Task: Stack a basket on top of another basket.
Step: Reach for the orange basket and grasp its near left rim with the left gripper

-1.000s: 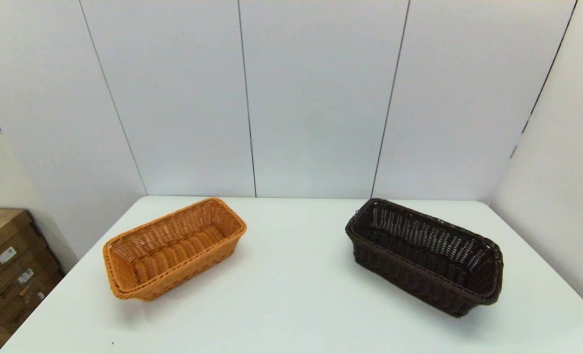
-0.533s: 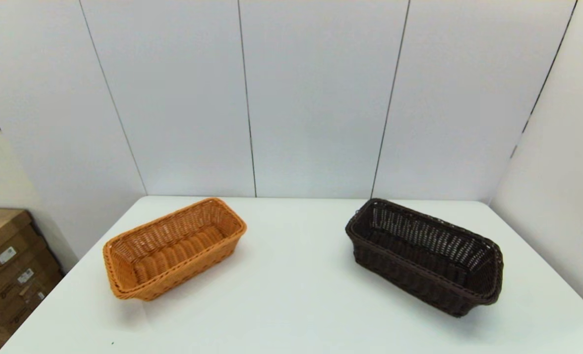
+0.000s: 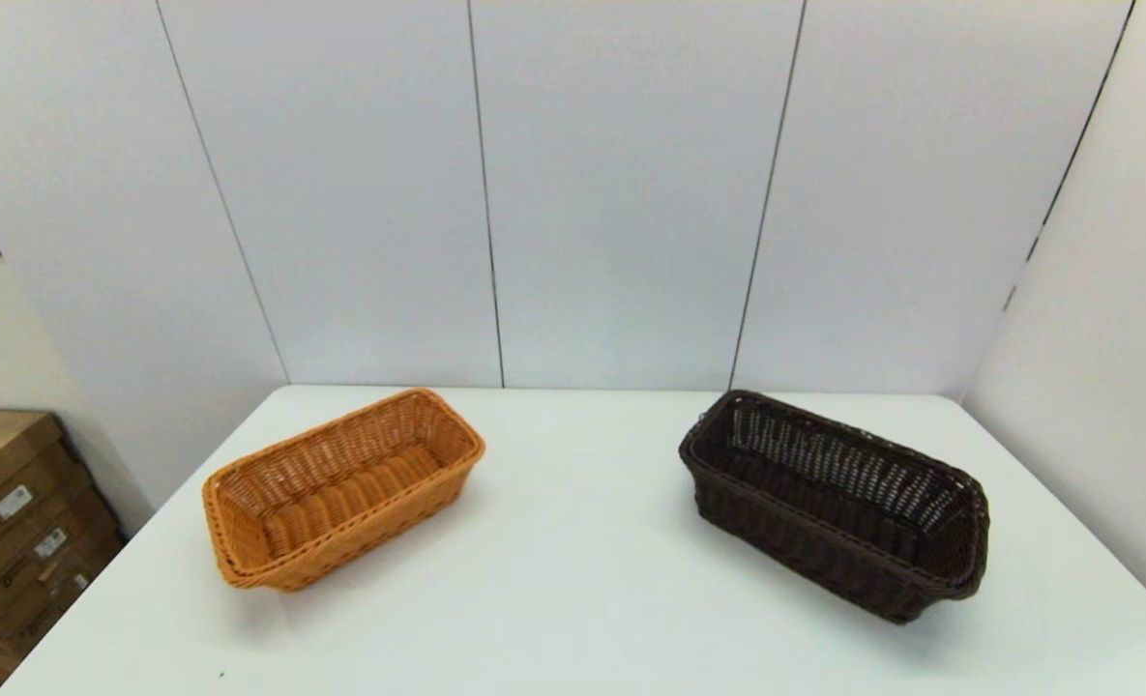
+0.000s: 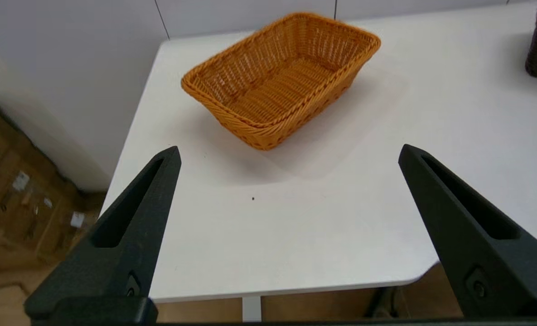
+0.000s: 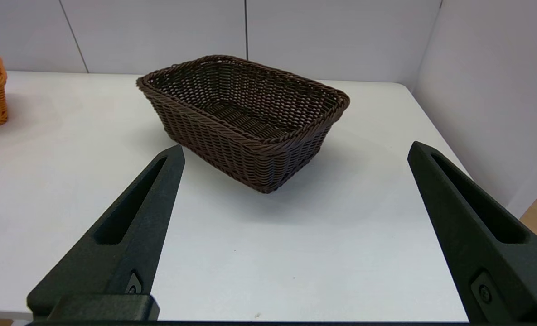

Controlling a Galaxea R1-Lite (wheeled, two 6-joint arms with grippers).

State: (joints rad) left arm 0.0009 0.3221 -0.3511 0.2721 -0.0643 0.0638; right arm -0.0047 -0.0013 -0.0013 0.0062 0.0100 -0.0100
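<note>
Head high; wrists low, tableward

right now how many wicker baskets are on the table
2. The orange-tan basket sits on the table's left side, the dark brown basket on its right, well apart. Nothing hides another.

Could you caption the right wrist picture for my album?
Open right gripper faces the dark brown basket on the white table.

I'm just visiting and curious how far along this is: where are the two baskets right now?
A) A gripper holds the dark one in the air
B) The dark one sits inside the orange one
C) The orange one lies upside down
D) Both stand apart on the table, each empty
D: the dark brown basket and the orange-tan basket stand apart on the white table, both upright, empty and ungripped.
</note>
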